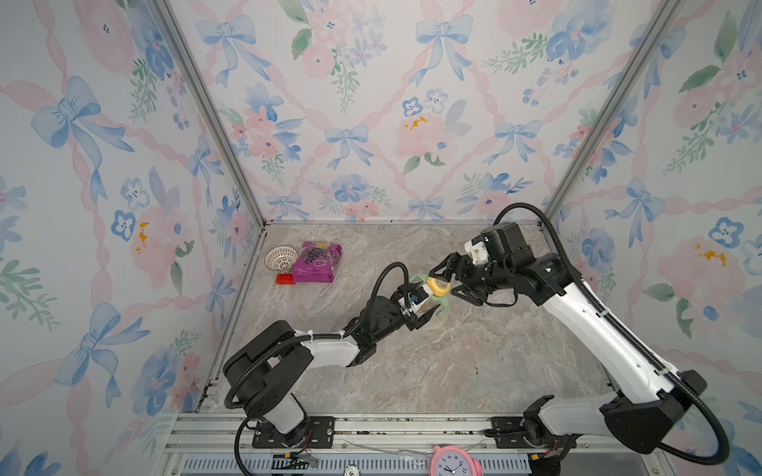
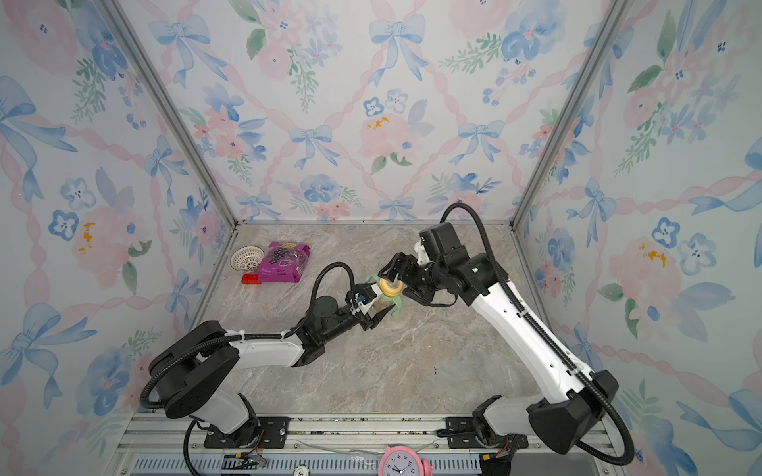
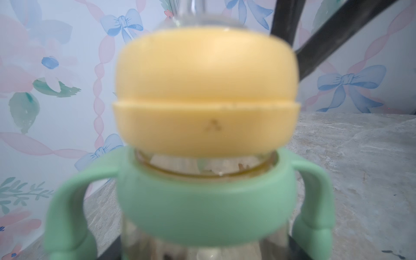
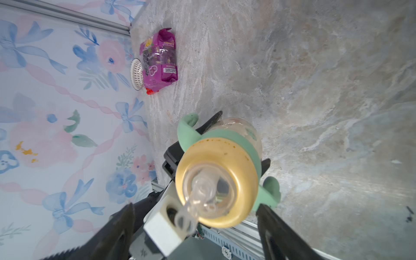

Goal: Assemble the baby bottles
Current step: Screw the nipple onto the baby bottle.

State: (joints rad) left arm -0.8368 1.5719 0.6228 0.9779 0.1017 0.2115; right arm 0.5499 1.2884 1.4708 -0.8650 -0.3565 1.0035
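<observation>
Our right gripper (image 1: 443,283) stands wide open, one finger on each side of the yellow collar (image 3: 207,90), and in the right wrist view we see clear space between the fingers and it, so it holds nothing. Our left gripper (image 1: 424,308) is closed on the jar body (image 4: 234,127), just under the green ring (image 3: 202,198), and carries the bottle about upright above the table (image 1: 453,371), near its middle. The collar sits on the jar's mouth with the clear nipple (image 4: 200,191) pointing toward the right wrist. A strip of the neck shows between collar and ring, so we judge the thread is perhaps not fully home. We think the whole bottle is light, of hard smooth plastic, and the round collar can slip under the pads. The best hold for turning is its lower straight band, not the dome above it. The nipple looks soft and would only fold. The handles may flex, so we would not grip there. We cannot find the dome cap in any view
</observation>
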